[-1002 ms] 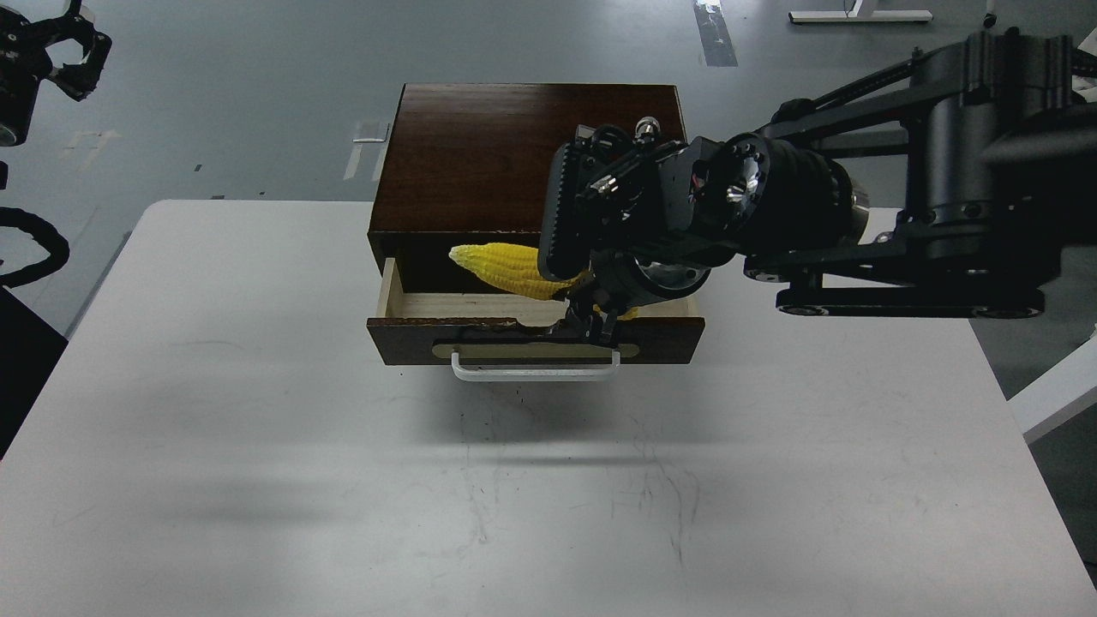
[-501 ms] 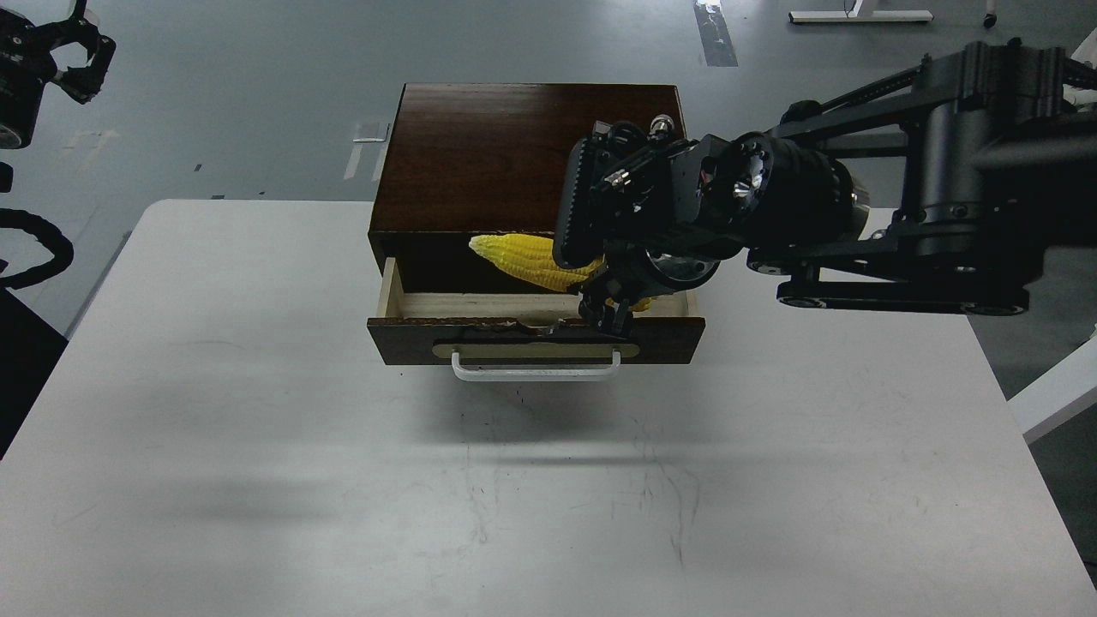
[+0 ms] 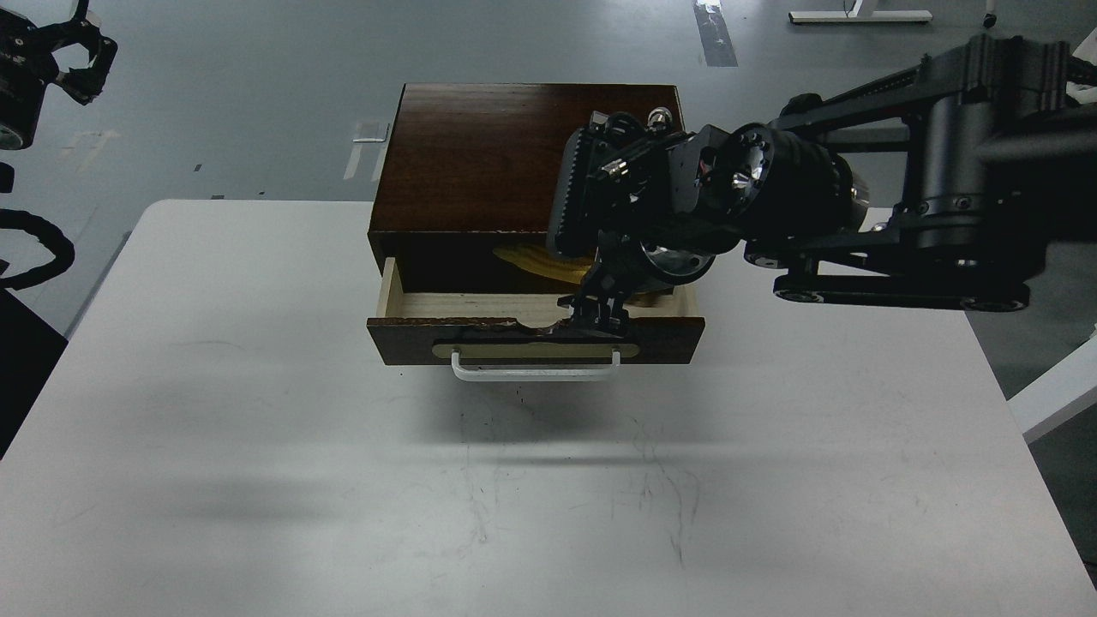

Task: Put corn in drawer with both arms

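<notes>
The drawer (image 3: 411, 305) of the dark brown box (image 3: 480, 154) is pulled open, with its white handle (image 3: 536, 370) facing me. The yellow corn (image 3: 530, 259) lies low inside the drawer, in the shadow under the box top, with its tip pointing left. Its right part is hidden behind my right gripper (image 3: 593, 314). That gripper points down over the drawer's front edge, right by the corn. Its fingers are dark and open, and they have let go of the corn. My left gripper (image 3: 84, 53) is raised at the far top left, prongs apart and empty.
The box stands at the back middle of a white table (image 3: 257, 428). My right arm (image 3: 900, 223) reaches in from the right over the box's right side. Grey floor lies beyond the table's far edge.
The corn has moved right and down, from lit and above the drawer into the shadow inside it. My right gripper shifted slightly right with it. The left arm barely moved.
</notes>
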You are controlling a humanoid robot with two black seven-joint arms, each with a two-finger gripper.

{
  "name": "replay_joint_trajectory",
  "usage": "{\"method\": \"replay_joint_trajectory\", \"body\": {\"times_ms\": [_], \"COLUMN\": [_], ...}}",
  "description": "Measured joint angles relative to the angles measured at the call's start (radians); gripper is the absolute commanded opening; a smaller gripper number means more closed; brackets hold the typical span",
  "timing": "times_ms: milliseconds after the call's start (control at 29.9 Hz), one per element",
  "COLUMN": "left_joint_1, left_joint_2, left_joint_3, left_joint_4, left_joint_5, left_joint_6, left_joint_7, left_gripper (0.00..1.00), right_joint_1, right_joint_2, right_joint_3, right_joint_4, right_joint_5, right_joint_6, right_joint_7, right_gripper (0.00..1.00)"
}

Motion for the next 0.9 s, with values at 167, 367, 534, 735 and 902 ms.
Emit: {"method": "replay_joint_trajectory", "body": {"times_ms": [167, 367, 534, 735, 902], "left_joint_1": [-0.002, -0.004, -0.006, -0.029, -0.055], "left_joint_2": [0.002, 0.003, -0.007, -0.018, -0.04], "left_joint_3": [0.001, 0.01, 0.014, 0.016, 0.018], "left_joint_4": [0.0, 0.002, 0.003, 0.003, 0.003], "left_joint_5": [0.003, 0.005, 0.005, 0.006, 0.007], "left_joint_6": [0.0, 0.0, 0.0, 0.0, 0.0], "left_joint_7": [0.003, 0.005, 0.005, 0.006, 0.01], "left_gripper": [0.98, 0.98, 0.98, 0.98, 0.98], "right_joint_1": [-0.001, -0.011, -0.057, -0.197, -0.331], "right_joint_2": [-0.053, -0.162, -0.267, -0.347, -0.401], "right_joint_3": [0.157, 0.332, 0.452, 0.585, 0.672], "right_joint_4": [-0.047, -0.105, -0.183, -0.335, -0.442], "right_joint_5": [0.137, 0.358, 0.563, 0.845, 1.102], "right_joint_6": [0.0, 0.0, 0.0, 0.0, 0.0], "right_joint_7": [-0.001, -0.006, -0.009, -0.007, -0.004], "right_gripper": [0.99, 1.0, 1.0, 1.0, 1.0]}}
